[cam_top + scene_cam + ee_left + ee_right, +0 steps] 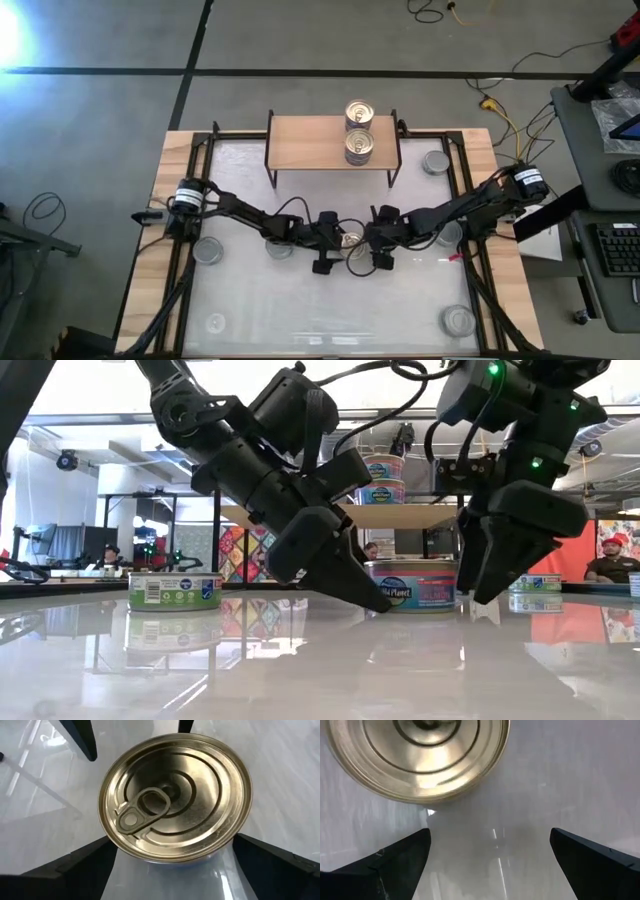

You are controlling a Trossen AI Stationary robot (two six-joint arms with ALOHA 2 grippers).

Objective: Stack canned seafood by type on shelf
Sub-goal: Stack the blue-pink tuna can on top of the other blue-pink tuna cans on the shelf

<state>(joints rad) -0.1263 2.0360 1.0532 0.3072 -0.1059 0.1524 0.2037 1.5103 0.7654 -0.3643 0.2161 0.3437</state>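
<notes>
A gold-topped tin with a pull ring stands on the white table's middle; in the low view it shows a blue label. My left gripper is open and slants down at the tin from the left. Its fingers flank the tin's near side, and no touch shows. My right gripper hangs open just right of the tin, which lies beyond its fingers at the picture's edge. Two gold-topped tins are on the wooden shelf at the far side.
Silver-topped tins lie scattered on the table: left, far right, near right. A green-labelled tin stands left in the low view. Black rails run along the table's sides.
</notes>
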